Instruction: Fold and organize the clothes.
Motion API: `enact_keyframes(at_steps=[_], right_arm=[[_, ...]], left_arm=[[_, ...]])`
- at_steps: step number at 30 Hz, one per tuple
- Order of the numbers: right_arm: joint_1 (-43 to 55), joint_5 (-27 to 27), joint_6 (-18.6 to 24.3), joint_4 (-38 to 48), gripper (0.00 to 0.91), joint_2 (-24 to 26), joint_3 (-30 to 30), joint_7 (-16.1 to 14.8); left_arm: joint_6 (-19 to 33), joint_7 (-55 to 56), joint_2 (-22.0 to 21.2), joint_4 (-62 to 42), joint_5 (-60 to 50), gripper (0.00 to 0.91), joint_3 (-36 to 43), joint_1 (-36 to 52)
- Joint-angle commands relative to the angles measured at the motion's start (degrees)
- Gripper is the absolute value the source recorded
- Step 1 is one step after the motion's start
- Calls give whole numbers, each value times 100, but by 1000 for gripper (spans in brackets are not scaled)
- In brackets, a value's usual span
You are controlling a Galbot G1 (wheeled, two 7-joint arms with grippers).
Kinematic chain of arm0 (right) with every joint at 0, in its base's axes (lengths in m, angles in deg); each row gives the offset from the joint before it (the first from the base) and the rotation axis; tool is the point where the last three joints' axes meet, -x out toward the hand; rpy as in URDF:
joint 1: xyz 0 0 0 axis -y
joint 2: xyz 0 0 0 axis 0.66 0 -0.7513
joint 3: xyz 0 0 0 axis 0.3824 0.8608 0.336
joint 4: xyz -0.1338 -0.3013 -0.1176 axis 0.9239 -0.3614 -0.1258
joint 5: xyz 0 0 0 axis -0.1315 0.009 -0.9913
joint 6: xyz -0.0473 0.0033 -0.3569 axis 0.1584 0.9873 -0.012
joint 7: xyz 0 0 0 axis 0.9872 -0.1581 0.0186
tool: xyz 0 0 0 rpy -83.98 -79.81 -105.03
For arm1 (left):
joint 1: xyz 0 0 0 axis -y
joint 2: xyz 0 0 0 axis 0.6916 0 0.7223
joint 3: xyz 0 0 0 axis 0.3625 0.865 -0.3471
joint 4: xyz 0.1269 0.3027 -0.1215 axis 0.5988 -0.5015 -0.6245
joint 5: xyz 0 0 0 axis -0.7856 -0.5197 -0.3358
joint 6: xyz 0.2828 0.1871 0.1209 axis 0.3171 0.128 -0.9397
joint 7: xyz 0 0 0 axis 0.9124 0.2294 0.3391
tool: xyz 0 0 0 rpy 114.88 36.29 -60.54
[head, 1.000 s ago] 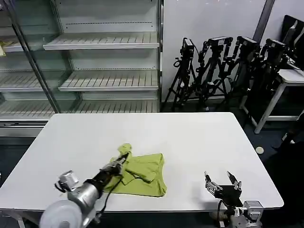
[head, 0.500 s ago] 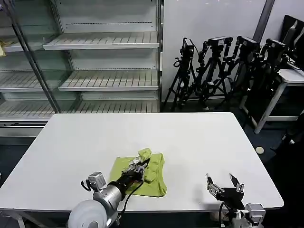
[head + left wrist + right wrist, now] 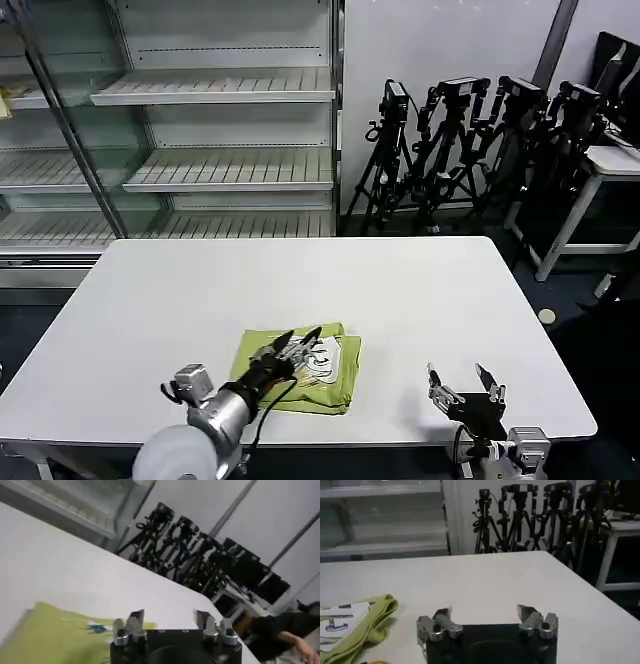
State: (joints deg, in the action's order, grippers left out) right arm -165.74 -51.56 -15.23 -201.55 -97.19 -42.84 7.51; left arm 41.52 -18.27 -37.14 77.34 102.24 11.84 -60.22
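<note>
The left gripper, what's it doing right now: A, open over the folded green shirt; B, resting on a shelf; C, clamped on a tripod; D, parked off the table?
A: the left gripper has its fingers spread, holding nothing, above the folded shirt near the table's front edge.

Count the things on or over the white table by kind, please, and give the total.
Shirt: 1, lime, folded, with a white printed patch on top.
Grippers: 2, the left gripper over the shirt, the right gripper at the near edge of the table, both with jaws open.
Total: 3
</note>
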Motion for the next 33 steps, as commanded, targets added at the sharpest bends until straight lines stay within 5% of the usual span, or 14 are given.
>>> enact_keyframes(at_steps=[1,9,33], right_arm=[[93,-11,-4,64,907,-2,163,-6],[168,-38,-2,110,907,-33,288,-12],[-460,-63,4,-465,907,-82,-298,-25]], left_arm=[[-131,41,636,272,-113,907,-1437,-744],[-277,48,980,-28,75,907,-1920,-1183],[-235,-187,21,-1100,248,907,-930,-386]])
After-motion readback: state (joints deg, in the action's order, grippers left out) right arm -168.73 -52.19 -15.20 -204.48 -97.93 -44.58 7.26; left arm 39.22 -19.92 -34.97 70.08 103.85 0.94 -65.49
